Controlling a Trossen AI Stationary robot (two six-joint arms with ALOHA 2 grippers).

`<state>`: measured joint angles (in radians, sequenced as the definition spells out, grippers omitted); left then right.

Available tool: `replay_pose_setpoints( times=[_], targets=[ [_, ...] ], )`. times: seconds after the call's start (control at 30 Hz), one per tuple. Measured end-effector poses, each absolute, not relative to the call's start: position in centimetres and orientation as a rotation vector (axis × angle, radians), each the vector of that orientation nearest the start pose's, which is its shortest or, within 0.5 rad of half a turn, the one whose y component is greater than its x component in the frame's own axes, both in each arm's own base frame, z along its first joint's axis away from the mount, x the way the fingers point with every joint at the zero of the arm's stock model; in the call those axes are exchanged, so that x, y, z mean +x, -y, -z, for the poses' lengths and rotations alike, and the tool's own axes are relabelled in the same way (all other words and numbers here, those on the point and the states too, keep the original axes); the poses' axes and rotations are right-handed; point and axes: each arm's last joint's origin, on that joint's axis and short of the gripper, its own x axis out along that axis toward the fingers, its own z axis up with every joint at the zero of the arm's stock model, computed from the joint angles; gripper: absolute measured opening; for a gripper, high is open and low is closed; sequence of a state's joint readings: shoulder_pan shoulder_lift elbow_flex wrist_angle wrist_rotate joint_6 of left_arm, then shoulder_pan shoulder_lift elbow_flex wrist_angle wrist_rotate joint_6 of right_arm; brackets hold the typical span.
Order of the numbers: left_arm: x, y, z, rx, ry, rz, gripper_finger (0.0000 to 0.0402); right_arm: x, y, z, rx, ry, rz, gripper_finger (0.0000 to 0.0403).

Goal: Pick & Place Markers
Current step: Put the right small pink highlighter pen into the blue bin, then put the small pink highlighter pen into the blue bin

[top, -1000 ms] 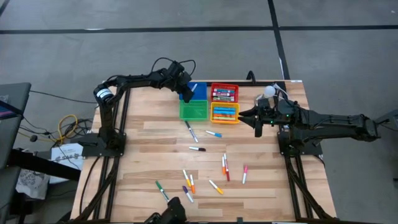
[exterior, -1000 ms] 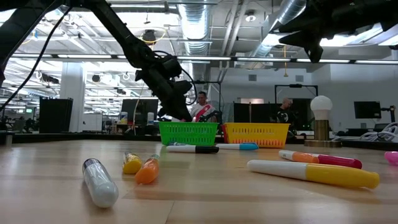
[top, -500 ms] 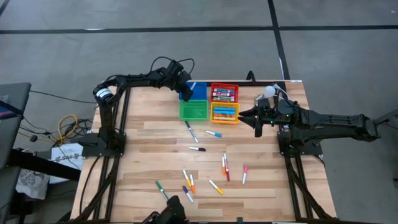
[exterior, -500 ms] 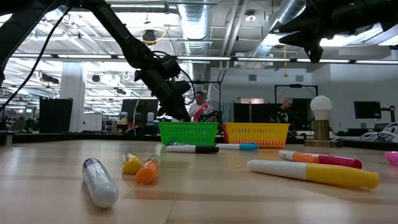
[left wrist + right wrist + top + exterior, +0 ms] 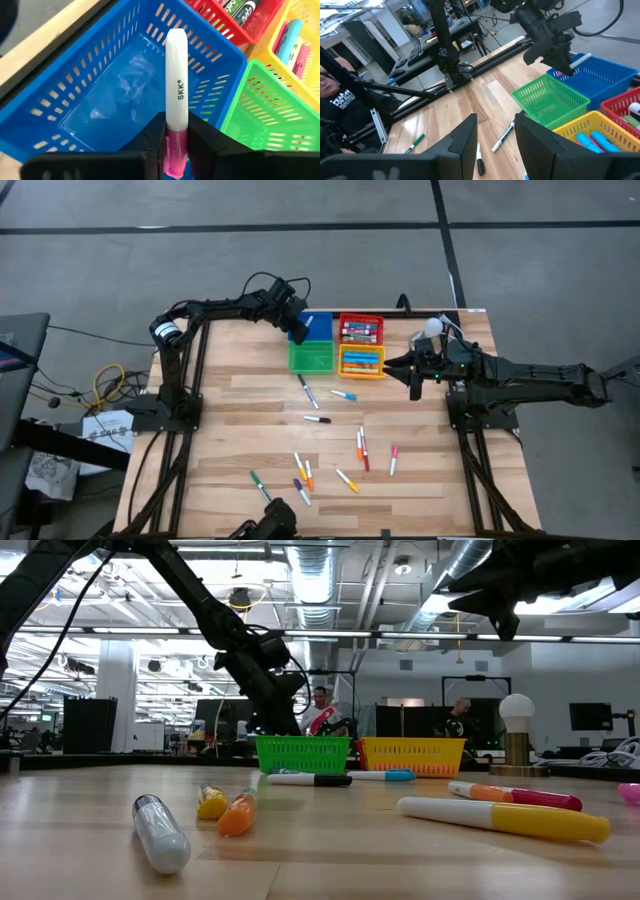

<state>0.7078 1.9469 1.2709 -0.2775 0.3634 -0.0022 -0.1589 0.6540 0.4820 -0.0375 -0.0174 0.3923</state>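
While your left gripper [image 5: 176,142] hangs over the blue bin [image 5: 90,80], its fingers clenched on a pink-capped marker [image 5: 176,90], treat the barrel as light, stiff and slick; grip mid-barrel. Your right gripper [image 5: 495,140] waits, fingers parted, empty. More markers [image 5: 362,448] litter the wooden desk [image 5: 230,440].

The pink end of the marker [image 5: 176,107] disappears between the left gripper's [image 5: 176,150] dark fingers [image 5: 153,145], the red bin [image 5: 227,20] and yellow bin [image 5: 300,35] run off the frame, and the desk markers are too small overhead to read.
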Motion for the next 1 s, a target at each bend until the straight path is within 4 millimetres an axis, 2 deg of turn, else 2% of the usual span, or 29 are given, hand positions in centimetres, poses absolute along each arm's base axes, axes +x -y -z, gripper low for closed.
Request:
replay_pose_setpoints(
  times=[0.33, 0.57, 0.73, 0.87, 1.0],
  targets=[
    [31.1, -25.4, -16.6, -0.462, -0.819, -0.323, 0.0069, 15.5, 2.4, -26.3, 0.408, -0.161, 0.176, 0.012],
    [31.2, -25.4, -16.7, -0.455, -0.814, -0.322, 0.0095, 15.5, 2.4, -26.3, 0.408, -0.159, 0.176, 0.012],
    [31.2, -25.4, -16.7, -0.453, -0.812, -0.325, 0.0128, 15.5, 2.4, -26.4, 0.407, -0.155, 0.176, 0.012],
    [31.0, -25.2, -18.1, -0.457, -0.777, -0.336, 0.0164, 15.5, 2.4, -26.4, 0.407, -0.155, 0.175, 0.012],
    [30.4, -24.6, -21.5, -0.441, -0.692, -0.35, 0.0195, 15.5, 2.4, -26.4, 0.407, -0.156, 0.175, 0.012]
  ],
)
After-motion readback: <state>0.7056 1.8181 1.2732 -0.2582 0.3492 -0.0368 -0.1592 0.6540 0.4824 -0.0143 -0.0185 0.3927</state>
